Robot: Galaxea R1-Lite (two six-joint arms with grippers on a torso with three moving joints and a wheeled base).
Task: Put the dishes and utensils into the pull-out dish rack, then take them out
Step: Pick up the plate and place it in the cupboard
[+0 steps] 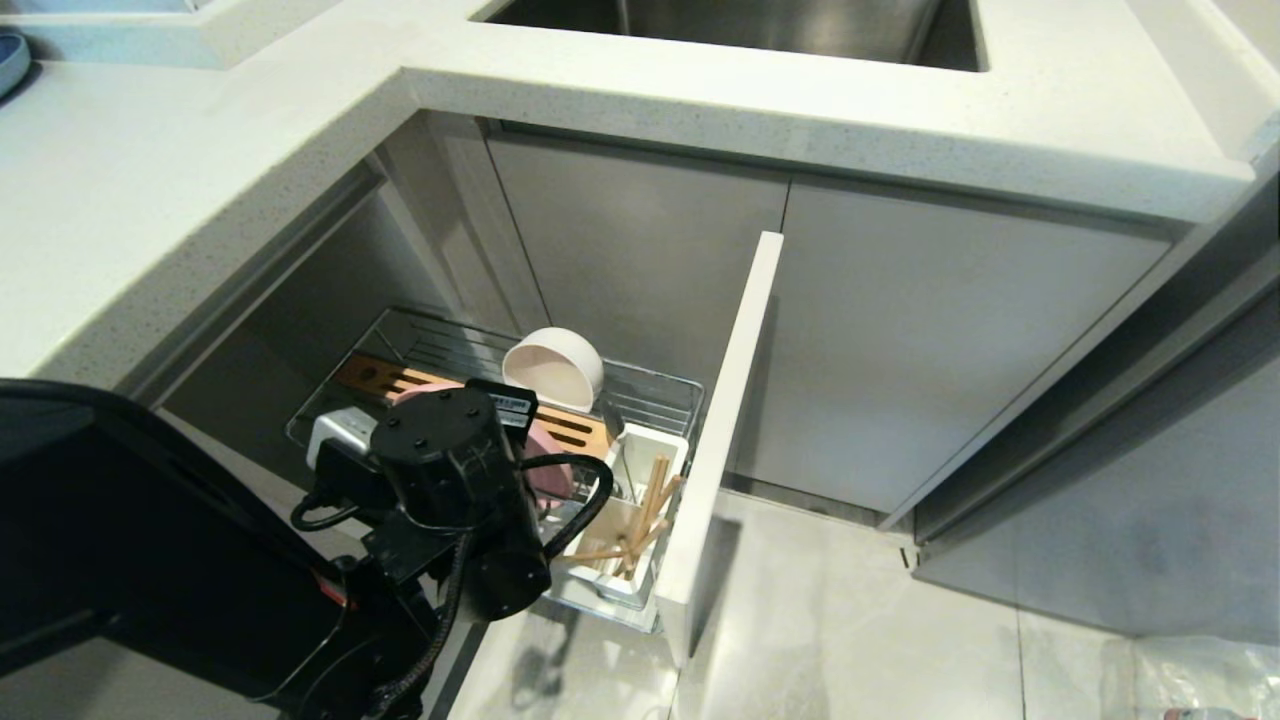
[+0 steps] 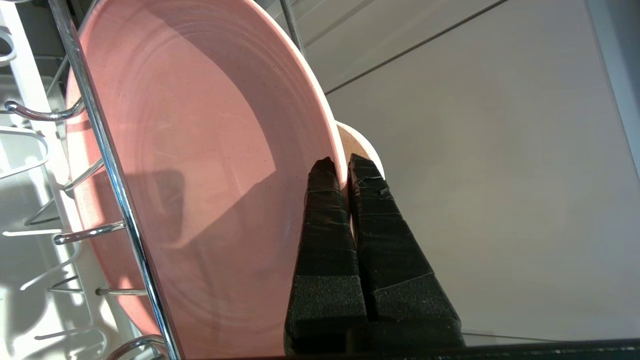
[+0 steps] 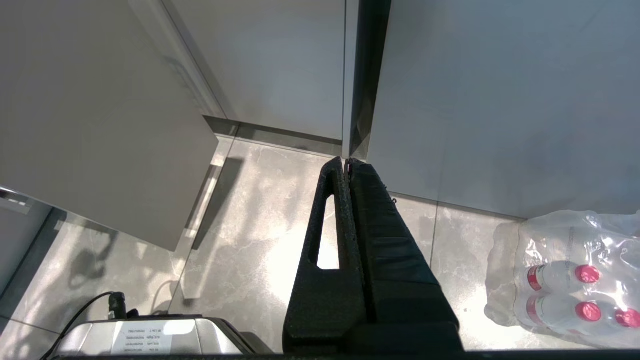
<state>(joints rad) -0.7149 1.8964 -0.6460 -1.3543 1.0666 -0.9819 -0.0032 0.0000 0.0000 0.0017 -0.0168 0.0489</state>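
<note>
My left end effector [image 2: 345,172] is down in the pull-out dish rack [image 1: 660,395], its fingers pinched onto the rim of a pink dish [image 2: 200,165] that stands on edge among the chrome wires. The right end effector [image 3: 346,162] hangs parked over the floor, fingers pressed together on nothing, well away from the work.

Outward from the grip, the off-white bowl [image 1: 553,368] sits tilted on its side toward the back of the rack, beside the slotted bamboo strip [image 1: 375,378]. The chopsticks [image 1: 645,520] stand leaning in the white utensil cup [image 1: 672,448] at the front corner, against the pale cabinet front [image 1: 725,420]. I cannot make out the spoon.

I read the bowl and chopsticks as loaded. Whether the pink dish is being set in or lifted out I cannot tell, so either loading is finishing or unloading is just starting.

Around it: a pale speckled worktop [image 1: 150,180] wraps the corner with a steel sink [image 1: 750,25] set in, grey cabinet doors below, a light tiled floor [image 1: 850,620], and a wrapped pack of bottles [image 3: 565,282] there.
</note>
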